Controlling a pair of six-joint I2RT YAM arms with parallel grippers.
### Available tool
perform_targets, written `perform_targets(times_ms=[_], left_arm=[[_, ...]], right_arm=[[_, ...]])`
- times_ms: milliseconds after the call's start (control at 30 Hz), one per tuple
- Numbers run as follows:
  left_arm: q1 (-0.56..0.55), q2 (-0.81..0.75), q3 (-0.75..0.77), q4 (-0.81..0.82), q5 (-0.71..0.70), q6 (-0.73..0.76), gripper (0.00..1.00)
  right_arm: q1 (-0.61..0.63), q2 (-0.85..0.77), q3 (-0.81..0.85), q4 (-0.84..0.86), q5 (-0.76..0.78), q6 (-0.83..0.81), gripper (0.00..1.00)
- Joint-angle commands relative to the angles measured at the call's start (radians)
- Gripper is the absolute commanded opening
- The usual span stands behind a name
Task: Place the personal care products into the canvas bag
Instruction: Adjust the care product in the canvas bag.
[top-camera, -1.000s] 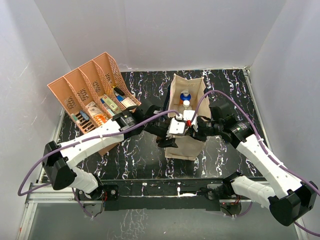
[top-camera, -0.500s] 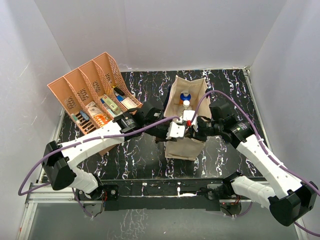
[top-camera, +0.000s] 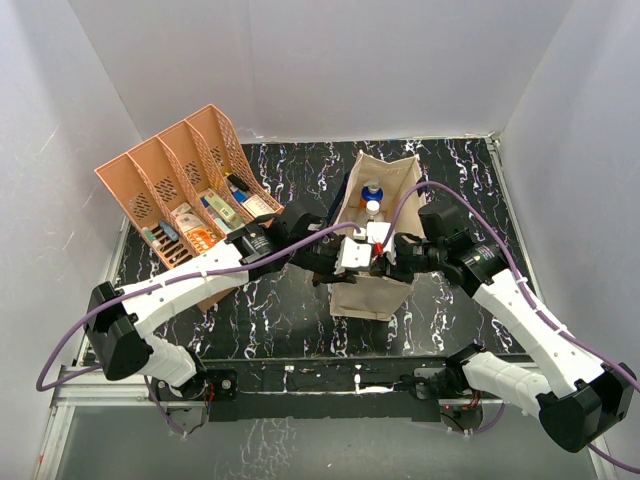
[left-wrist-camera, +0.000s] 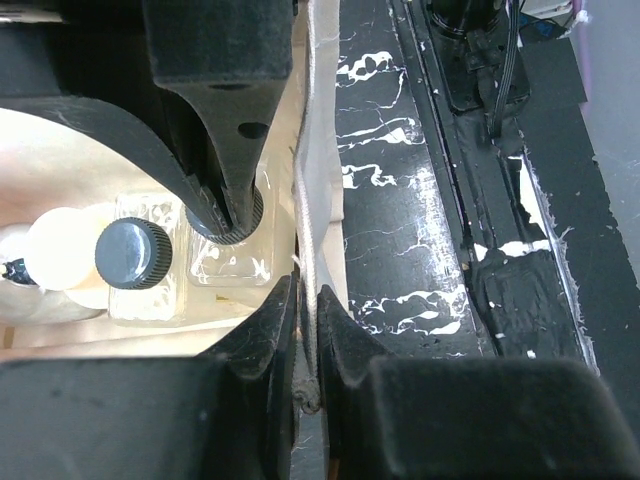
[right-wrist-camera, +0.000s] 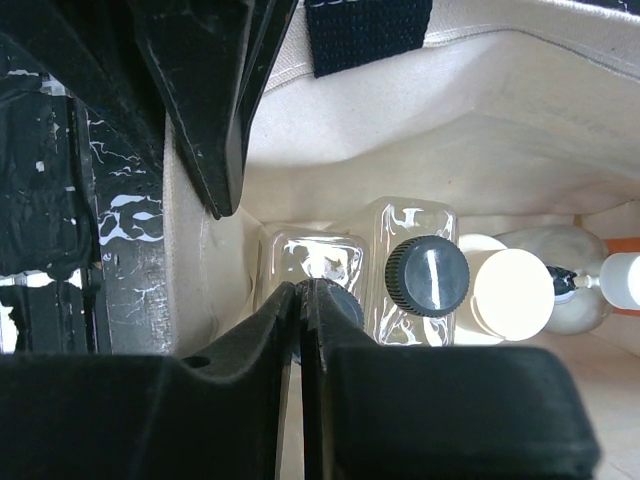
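The canvas bag (top-camera: 368, 292) stands upright mid-table with its mouth open. My left gripper (left-wrist-camera: 305, 290) is shut on the bag's near-left rim (left-wrist-camera: 318, 150) and holds it. My right gripper (right-wrist-camera: 303, 288) is shut and empty, reaching down inside the bag. Its fingertips (left-wrist-camera: 238, 205) rest at the dark cap of a clear bottle (right-wrist-camera: 310, 258). Beside that stand a second clear dark-capped bottle (right-wrist-camera: 427, 277), a cream cylinder (right-wrist-camera: 513, 292) and a white-capped bottle (right-wrist-camera: 625, 280). Bottle tops (top-camera: 371, 198) show in the top view.
An orange perforated compartment tray (top-camera: 170, 170) stands at the back left with small colourful packets (top-camera: 205, 215) in it. A navy handle (right-wrist-camera: 365, 30) hangs over the bag's left rim. Both arms crowd over the bag's mouth.
The bag's top has leaned a little to the right and back. My left gripper has shifted slightly with the rim. My right gripper stays inside the bag.
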Motion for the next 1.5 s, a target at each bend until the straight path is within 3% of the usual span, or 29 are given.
perform_targets(times_ms=[0, 333, 1033, 1267, 1467], left_arm=[[-0.015, -0.122, 0.068, 0.116, 0.136, -0.038, 0.0], [-0.016, -0.152, 0.108, 0.081, 0.158, -0.064, 0.0], [-0.016, -0.236, 0.019, 0.077, 0.153, -0.035, 0.0], [-0.016, -0.272, -0.09, 0.111, 0.141, -0.042, 0.0], [-0.016, -0.284, -0.09, 0.141, 0.119, -0.075, 0.0]], right_arm=[[-0.001, 0.026, -0.051, -0.152, 0.059, -0.01, 0.09], [-0.001, 0.037, -0.049, -0.152, 0.054, -0.012, 0.09], [-0.001, 0.079, 0.1, -0.082, 0.015, 0.083, 0.12], [-0.002, 0.051, 0.175, -0.111, 0.039, 0.096, 0.19], [-0.003, 0.022, 0.225, -0.027, 0.076, 0.239, 0.24]])
